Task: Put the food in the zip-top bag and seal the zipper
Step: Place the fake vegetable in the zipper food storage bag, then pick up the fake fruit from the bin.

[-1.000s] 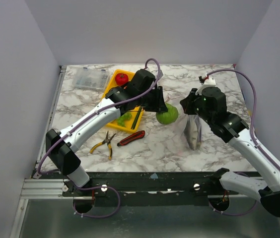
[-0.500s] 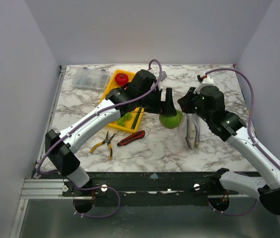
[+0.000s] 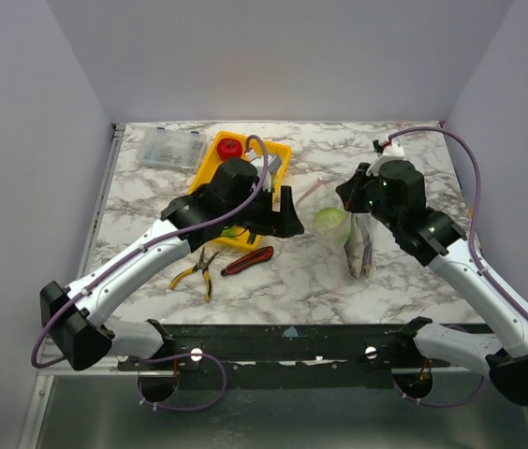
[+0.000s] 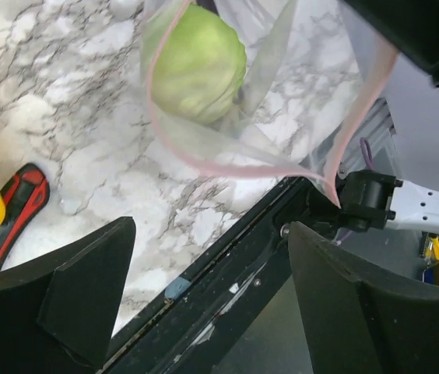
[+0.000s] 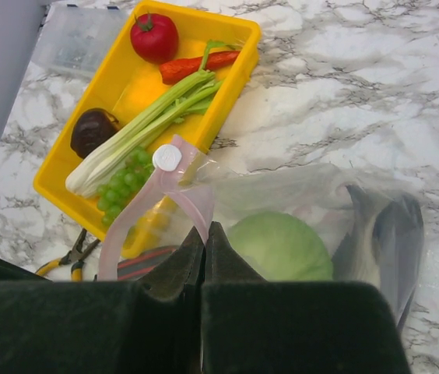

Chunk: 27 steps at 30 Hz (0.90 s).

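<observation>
Cabbage lies inside zip-top bag, with grey fish beside it. My right claw is clenched on the pink zipper, holding the mouth up off the table. My left claw is spread wide and empty, just short of that mouth. Tomato, carrot, leek, grapes and eggplant are in the yellow tray. Pliers and utility knife lie near it.
</observation>
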### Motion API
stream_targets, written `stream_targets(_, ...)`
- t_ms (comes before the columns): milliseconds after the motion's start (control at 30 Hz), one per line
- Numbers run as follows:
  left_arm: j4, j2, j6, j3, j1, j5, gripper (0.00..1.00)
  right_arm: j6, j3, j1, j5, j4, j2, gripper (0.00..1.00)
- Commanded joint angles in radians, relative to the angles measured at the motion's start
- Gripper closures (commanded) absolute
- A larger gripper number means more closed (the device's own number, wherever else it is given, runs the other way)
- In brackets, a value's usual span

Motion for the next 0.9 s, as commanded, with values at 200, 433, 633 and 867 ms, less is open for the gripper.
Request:
stream_targets(200,0.223,0.002,-0.082,-0.112,0.051,0.150,0.15,-0.020,0.027,0.003,-0.005,0.000,-0.018,0.99)
stream_targets(433,0.180,-0.029,-0.006,-0.087,0.086,0.074,0.12,-0.040,0.027,0.004,0.040,-0.020,-0.039,0.99)
stream_targets(633,0.143,-0.088,0.062,-0.169,0.267,0.006,0.09,-0.059,0.025,0.004,0.054,-0.019,-0.047,0.99)
stream_targets(867,0.032,0.070,0.224,-0.092,0.327,-0.436,0.08,-0.068,0.005,0.004,0.053,-0.007,-0.044,0.99)
